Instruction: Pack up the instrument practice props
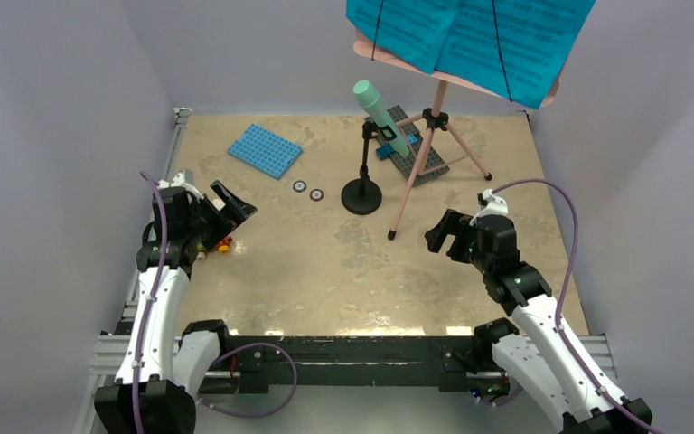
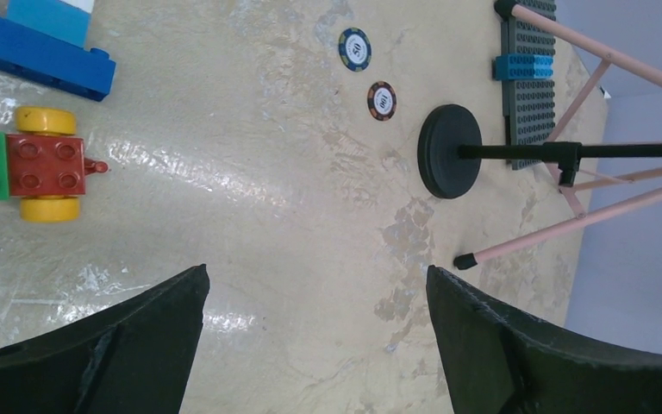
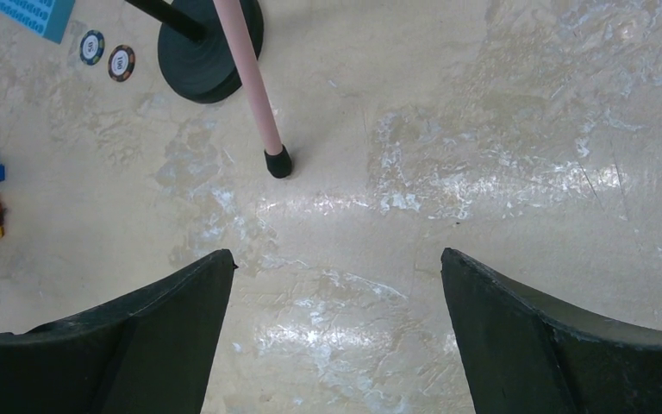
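The pink tripod music stand (image 1: 433, 136) stands at the back right and holds cyan sheet-music pages (image 1: 470, 36) on its board. The mint-green microphone (image 1: 380, 115) sits tilted in the black round-base mic stand (image 1: 361, 194), just left of the tripod. My left gripper (image 1: 235, 210) is open and empty at the left, near the toy bricks. In the left wrist view (image 2: 317, 272) it faces the mic stand base (image 2: 449, 152). My right gripper (image 1: 440, 237) is open and empty near the tripod's front leg. That leg (image 3: 250, 86) shows ahead of it (image 3: 336, 254).
A blue baseplate (image 1: 265, 149) lies at the back left. A grey baseplate (image 1: 416, 149) with a blue brick lies under the stands. Two poker chips (image 1: 307, 190) lie left of the mic stand base. Toy bricks (image 1: 224, 244) sit by my left gripper. Grey walls close in three sides.
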`<state>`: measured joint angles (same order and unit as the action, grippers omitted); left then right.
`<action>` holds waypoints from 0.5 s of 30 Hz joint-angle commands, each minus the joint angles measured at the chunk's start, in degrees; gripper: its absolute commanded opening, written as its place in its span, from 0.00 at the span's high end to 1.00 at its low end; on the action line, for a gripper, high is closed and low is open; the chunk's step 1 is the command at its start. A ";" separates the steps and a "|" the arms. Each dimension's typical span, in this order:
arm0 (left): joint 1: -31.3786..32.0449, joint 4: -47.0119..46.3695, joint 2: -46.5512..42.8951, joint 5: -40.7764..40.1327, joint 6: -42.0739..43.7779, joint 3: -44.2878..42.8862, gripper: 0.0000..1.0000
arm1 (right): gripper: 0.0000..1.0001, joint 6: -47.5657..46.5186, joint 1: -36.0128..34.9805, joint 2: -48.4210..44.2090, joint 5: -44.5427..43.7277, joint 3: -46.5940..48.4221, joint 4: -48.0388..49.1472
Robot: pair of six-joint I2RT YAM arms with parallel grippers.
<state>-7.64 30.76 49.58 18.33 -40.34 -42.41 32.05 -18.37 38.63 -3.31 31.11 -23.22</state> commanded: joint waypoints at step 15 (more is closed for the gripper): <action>26.45 -58.99 12.56 2.55 16.81 2.48 0.12 | 0.08 -2.59 -0.17 -0.78 3.88 3.94 0.91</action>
<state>18.74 -10.63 53.60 16.53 -29.43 -34.52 30.57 -18.37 37.98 -0.40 32.18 -22.98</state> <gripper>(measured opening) 0.941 0.923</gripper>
